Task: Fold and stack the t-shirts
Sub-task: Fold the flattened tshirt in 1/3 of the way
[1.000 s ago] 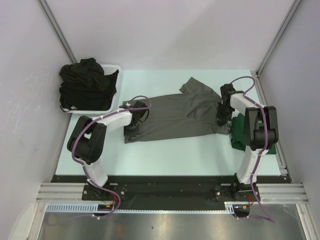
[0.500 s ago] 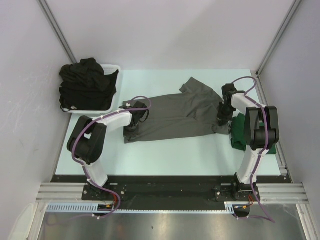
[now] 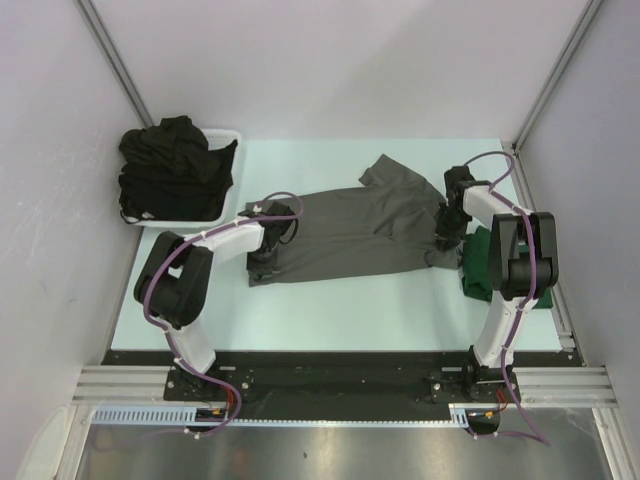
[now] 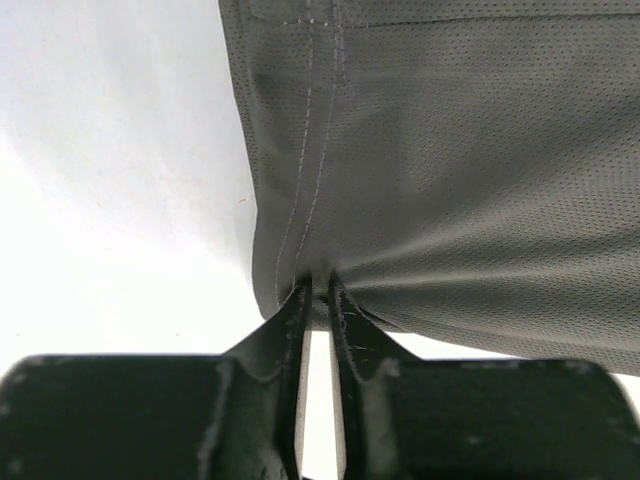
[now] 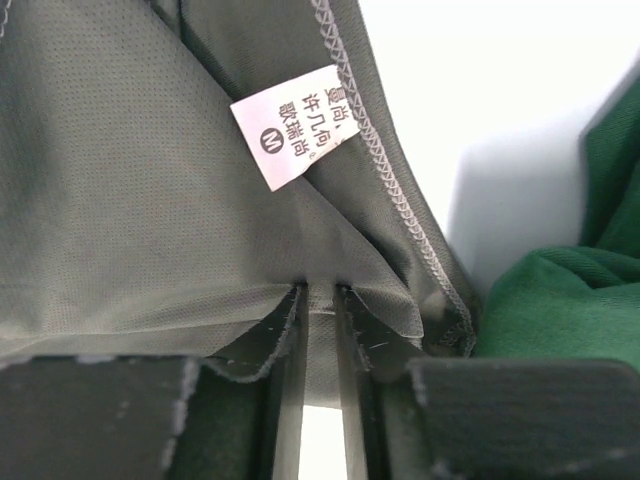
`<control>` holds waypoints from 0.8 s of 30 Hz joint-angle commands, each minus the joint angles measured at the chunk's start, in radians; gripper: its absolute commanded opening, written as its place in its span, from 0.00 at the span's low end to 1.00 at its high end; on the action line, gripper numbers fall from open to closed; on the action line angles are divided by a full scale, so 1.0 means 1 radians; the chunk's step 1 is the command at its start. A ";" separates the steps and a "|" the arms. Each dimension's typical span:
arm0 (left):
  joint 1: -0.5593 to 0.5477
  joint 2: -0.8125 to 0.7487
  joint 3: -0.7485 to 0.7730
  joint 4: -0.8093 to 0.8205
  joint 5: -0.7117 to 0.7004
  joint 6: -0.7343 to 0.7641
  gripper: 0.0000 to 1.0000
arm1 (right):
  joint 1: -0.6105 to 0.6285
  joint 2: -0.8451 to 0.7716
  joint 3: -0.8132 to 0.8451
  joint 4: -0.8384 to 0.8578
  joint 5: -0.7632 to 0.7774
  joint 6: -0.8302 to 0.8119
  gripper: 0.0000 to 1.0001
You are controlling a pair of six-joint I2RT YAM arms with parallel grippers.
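i have the grey shirt (image 3: 350, 225) lying flat across the middle of the bench (image 3: 330, 300), running left to right in the top view. my left tool (image 4: 317, 290) is just opening, letting go of the hem at the shirt's lower-left corner, and the cloth gathers at its tips. my right tool (image 5: 319, 292) is opening, letting go of the collar end at the right, just below the white neck label (image 5: 295, 125). the green shirt (image 3: 482, 262) sits bunched at the right edge of the bench, just beside that collar end. the black shirts (image 3: 170, 165) are heaped in the white basket (image 3: 228, 135) at upper left.

i read this as a lengthwise fold just laid down, with both ends being released. next i would open both tools and move them off the cloth, leaving the shirt lying where it is. i'd watch that the right tool doesn't drag the green shirt along.
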 commanded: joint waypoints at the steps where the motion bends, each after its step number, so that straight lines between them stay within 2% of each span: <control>1: 0.007 -0.034 0.061 -0.041 -0.041 0.013 0.18 | -0.003 -0.022 0.048 0.013 0.048 -0.014 0.24; 12: 0.007 -0.054 0.149 -0.096 -0.069 0.026 0.30 | 0.025 -0.068 0.170 -0.034 0.027 -0.011 0.30; 24: 0.007 -0.092 0.326 -0.114 -0.023 0.081 0.34 | 0.071 -0.084 0.380 -0.050 -0.025 -0.048 0.31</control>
